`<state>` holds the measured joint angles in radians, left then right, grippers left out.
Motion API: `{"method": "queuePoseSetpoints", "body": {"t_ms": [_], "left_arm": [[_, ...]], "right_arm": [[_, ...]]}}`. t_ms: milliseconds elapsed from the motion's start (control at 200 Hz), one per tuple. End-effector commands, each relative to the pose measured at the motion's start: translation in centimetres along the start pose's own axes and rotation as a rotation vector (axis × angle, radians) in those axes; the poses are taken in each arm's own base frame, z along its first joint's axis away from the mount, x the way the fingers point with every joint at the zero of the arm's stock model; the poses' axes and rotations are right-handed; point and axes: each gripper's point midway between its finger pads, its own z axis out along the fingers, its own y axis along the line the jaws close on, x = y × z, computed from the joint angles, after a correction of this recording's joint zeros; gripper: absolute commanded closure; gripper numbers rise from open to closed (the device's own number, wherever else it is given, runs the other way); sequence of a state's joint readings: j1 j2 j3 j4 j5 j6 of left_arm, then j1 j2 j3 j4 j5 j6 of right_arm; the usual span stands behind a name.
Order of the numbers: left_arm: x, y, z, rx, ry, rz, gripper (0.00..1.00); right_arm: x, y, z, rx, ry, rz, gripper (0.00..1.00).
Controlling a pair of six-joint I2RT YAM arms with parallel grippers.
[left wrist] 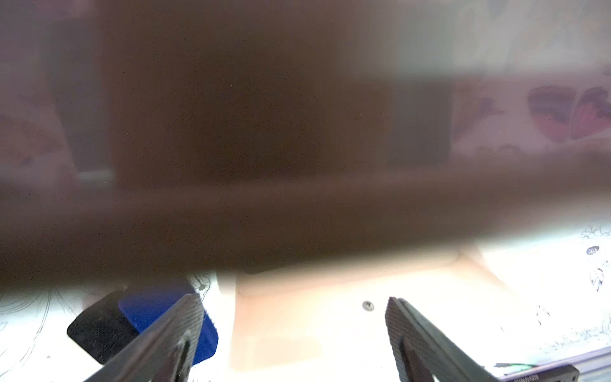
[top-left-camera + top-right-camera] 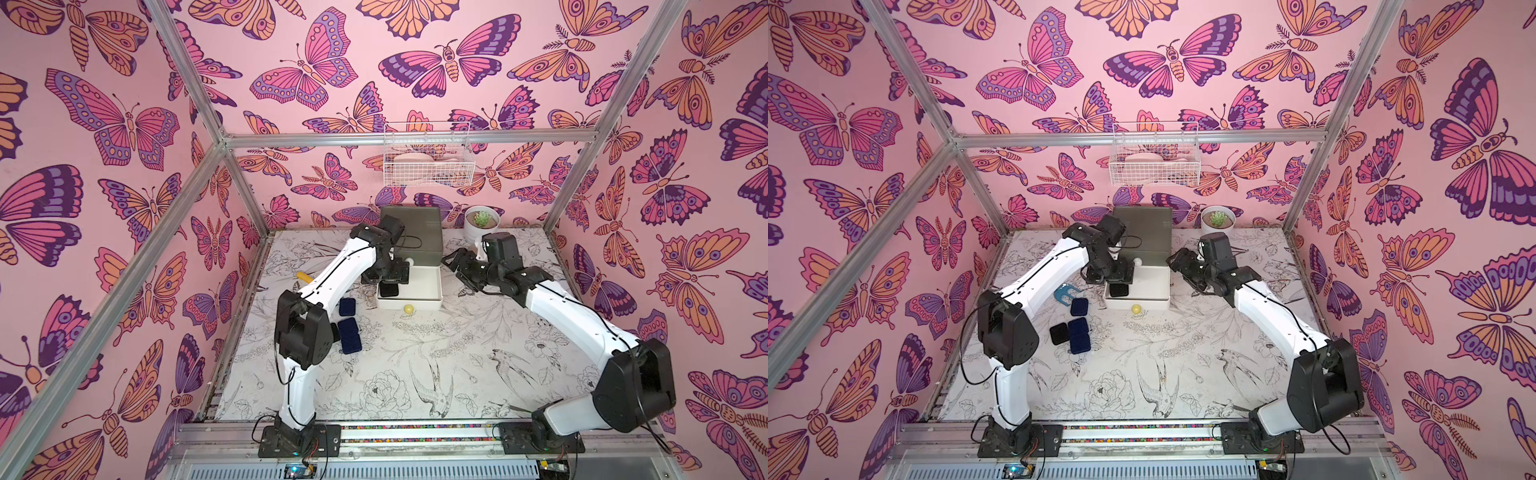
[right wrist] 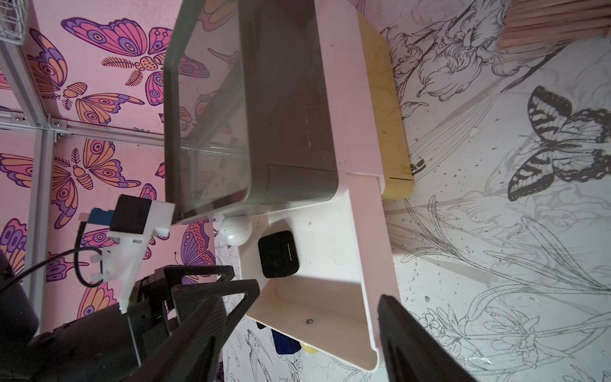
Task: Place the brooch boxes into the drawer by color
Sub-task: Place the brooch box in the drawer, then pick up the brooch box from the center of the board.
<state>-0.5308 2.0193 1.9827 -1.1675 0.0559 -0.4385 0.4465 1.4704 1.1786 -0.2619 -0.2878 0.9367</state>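
The left tool (image 1: 294, 302) hangs open and empty over the white drawer (image 2: 409, 304), where a black brooch box (image 3: 278, 254) lies flat. Remaining navy boxes (image 2: 1079, 334) lie toward the surface's (image 2: 1183, 365) left edge, nearest the left arm (image 2: 1034, 278); the right tool (image 3: 302, 301) gapes empty.

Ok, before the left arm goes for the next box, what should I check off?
1. Black box lies flat inside the white drawer: ok.
2. Left hand open, nothing between its fingers: ok.
3. Right hand open and empty: ok.
4. White drawer pulled out with room for more: ok.
5. Table cleared of boxes: not ok; a loose black box and three blue boxes lie there.
6. Red boxes sorted: cannot tell; none visible.
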Motion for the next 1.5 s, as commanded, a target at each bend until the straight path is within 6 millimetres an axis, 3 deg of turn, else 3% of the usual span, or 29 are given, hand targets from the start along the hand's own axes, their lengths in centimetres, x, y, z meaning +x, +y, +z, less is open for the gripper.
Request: {"method": "queuePoseSetpoints", "body": {"t_ms": [0,215,386,581,731,912,1142,1498], "left_arm": [[-0.6,-0.2,-4.3,0.009,-0.084,-0.008,0.05],[-1.7,0.6,-8.7,0.023,-0.199,-0.05,0.04],[1.6,5.0,-9.5,-0.042,-0.177,-0.159,0.05],[8.8,12.2,-6.3,-0.112,-0.007,-0.369,0.05],[12.0,14.9,-2.9,-0.173,0.105,-0.439,0.05],[12.7,16.4,0.8,-0.203,0.16,-0.486,0.06],[13.7,18.6,3.6,-0.207,0.206,-0.562,0.06],[12.5,20.8,5.1,-0.196,0.173,-0.635,0.07]], "right_arm": [[-0.5,0.1,-0.4,0.004,-0.018,-0.022,0.22],[-0.3,-0.1,-0.3,0.007,-0.014,-0.029,0.22],[-0.2,-0.1,0.0,0.001,-0.008,-0.033,0.22],[0.1,-0.3,0.7,-0.01,0.002,-0.021,0.22],[0.5,-0.4,1.4,-0.017,0.028,-0.021,0.22],[0.9,-0.3,2.0,-0.012,0.067,-0.028,0.22],[1.3,-1.0,1.9,0.002,0.072,-0.02,0.22],[1.5,-1.4,2.0,0.016,0.082,-0.023,0.22]]}}
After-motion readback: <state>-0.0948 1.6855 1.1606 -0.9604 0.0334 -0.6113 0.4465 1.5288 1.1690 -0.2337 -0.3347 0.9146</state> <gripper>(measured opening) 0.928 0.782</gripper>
